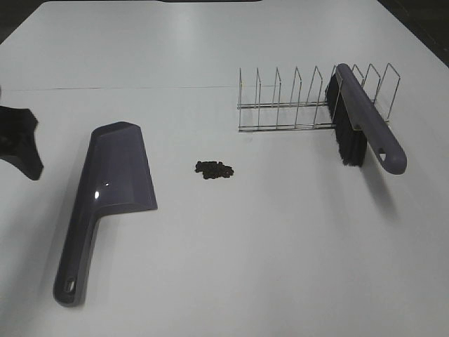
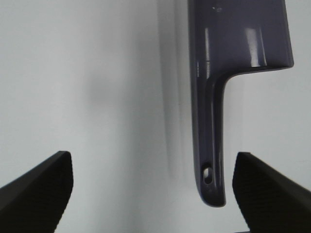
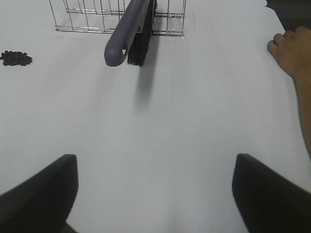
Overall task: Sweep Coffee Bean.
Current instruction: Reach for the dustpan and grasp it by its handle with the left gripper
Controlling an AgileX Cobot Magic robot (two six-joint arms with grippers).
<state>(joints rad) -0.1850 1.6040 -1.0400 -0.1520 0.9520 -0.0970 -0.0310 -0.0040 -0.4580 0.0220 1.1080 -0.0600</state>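
Note:
The coffee bean [image 1: 214, 169] pile is a small dark patch on the white table, also showing in the right wrist view as coffee bean [image 3: 15, 58]. Left of it lies a purple dustpan [image 1: 105, 203], blade away, handle toward the front edge. A purple brush [image 1: 365, 126] with black bristles leans in a wire rack [image 1: 295, 102] at the back right. My left gripper [image 2: 153, 160] is open and empty, hovering near the dustpan handle [image 2: 209, 145] without touching it. Some way short of the brush [image 3: 129, 34], my right gripper [image 3: 155, 160] stands open and empty.
A person's hand [image 3: 294, 48] rests on the table at the right edge, beside the right arm. The left arm's dark body [image 1: 17, 144] shows at the table's left edge. The wire rack [image 3: 87, 19] stands behind the beans.

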